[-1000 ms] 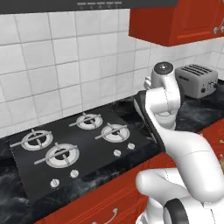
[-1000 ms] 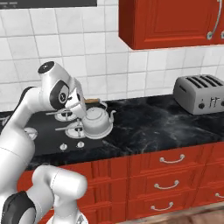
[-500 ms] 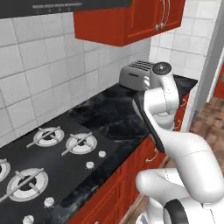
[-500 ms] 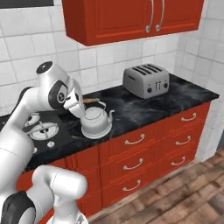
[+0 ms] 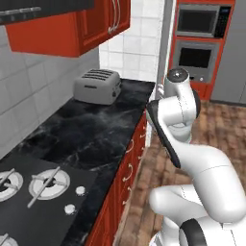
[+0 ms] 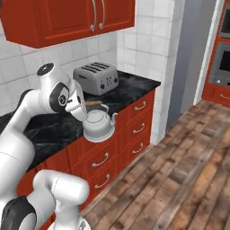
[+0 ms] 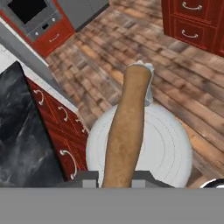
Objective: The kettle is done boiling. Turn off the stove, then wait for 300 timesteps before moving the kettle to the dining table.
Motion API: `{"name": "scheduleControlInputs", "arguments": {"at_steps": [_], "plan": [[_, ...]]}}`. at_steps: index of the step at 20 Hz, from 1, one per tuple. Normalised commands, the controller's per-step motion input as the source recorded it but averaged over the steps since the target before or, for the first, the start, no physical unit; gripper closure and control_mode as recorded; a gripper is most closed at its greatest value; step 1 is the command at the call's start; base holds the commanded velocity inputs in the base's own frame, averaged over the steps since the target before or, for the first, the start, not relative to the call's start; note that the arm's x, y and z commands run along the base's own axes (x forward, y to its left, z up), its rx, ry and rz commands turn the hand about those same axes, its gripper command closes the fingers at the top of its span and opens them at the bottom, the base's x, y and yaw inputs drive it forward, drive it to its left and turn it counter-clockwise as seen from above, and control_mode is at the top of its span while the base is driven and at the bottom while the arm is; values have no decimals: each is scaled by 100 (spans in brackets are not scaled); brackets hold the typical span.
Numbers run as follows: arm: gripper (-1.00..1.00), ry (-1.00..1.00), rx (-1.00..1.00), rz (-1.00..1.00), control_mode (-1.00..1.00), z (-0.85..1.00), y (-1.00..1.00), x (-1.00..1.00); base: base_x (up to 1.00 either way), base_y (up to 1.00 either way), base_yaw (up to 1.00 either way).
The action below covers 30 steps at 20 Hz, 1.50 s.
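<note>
My gripper (image 6: 82, 108) is shut on the thin orange-brown handle (image 6: 92, 103) of the kettle (image 6: 99, 127), a squat silvery pot with a short spout. The kettle hangs in the air just past the counter's front edge, higher than the countertop. In the hand view the handle (image 7: 126, 131) runs up from between the fingertips of the gripper (image 7: 114, 176), with the pale kettle (image 7: 168, 148) beneath it and wooden floor below. The stove (image 5: 72, 185), black glass with silver-ringed burners and white knobs, lies at the lower left of the left base view. The dining table is out of view.
A silver toaster (image 5: 97, 86) stands on the black marble counter (image 5: 96, 137) by the tiled wall. Red drawers (image 6: 134, 128) run under it, red cabinets (image 6: 67, 18) hang above. A built-in oven and microwave (image 5: 197, 43) stand at the counter's end. Brown wooden floor (image 6: 179, 170) spreads to the right.
The whole picture has swung, so the base has moved: stove and counter slid left, oven wall and wooden floor came into view. The kettle stays held in the gripper.
</note>
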Motion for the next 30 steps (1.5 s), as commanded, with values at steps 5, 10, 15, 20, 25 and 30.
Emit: {"name": "scheduleControlInputs", "arguments": {"at_steps": [5,10,15,20,25,30], "plan": [[100,0,0,0,100,0,0,0,0,-8,-56],[100,0,0,0,100,0,0,0,0,-7,-53],[100,0,0,0,100,0,0,0,2,-2,-51],[100,0,0,0,100,0,0,0,4,-1,-50],[100,0,0,0,100,0,0,0,1,-5,-50],[100,0,0,0,100,0,0,0,1,-4,-48]]}}
